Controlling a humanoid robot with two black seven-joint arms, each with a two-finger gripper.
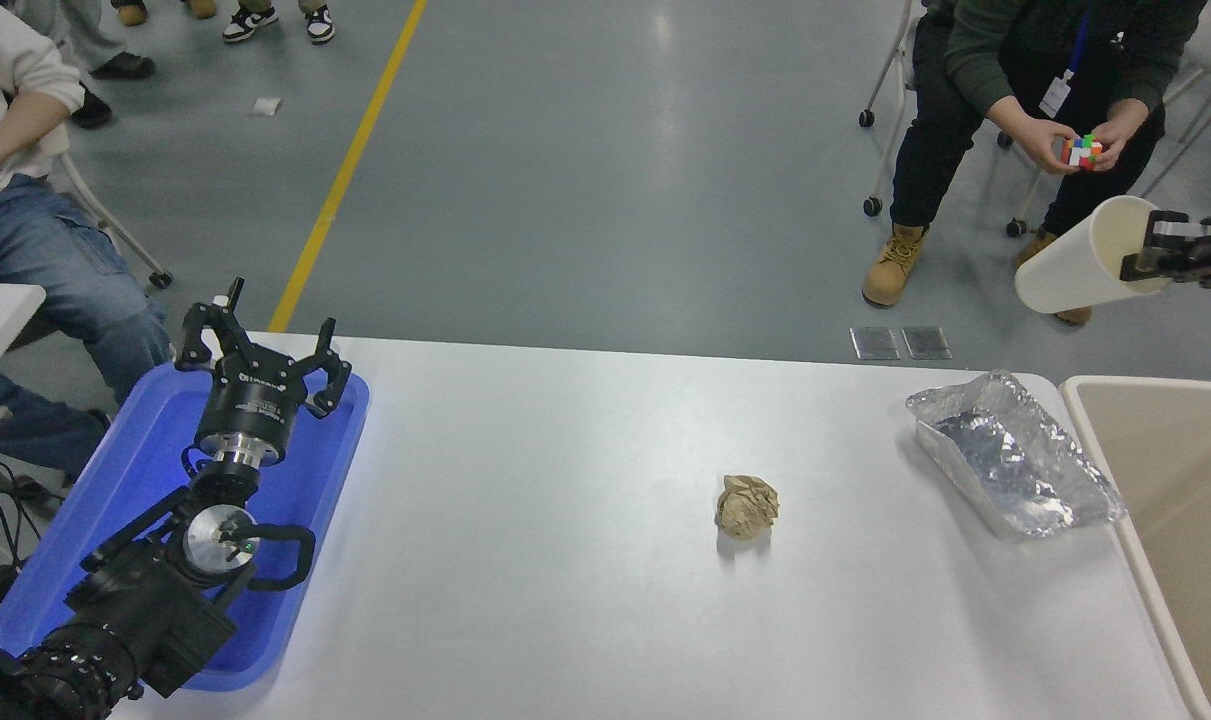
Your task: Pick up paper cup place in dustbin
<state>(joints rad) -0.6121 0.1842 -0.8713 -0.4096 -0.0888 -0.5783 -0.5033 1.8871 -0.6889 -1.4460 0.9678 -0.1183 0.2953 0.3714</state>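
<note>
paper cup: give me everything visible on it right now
The paper cup is a small, plain white cup that looks like smooth paper, with a cream inside and a round rim, tapering to its base. It is off the table, held in the air near the picture's right edge, tipped on its side with the base pointing left and the mouth to the right. The right gripper pinches its rim, one finger inside the mouth. Nothing else touches it. It sits above and beyond the foil tray and the dustbin.

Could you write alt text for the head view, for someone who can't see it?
The right end effector holds a tilted paper cup in the air beyond the dustbin; the left end effector rests open over a blue tray.
</note>
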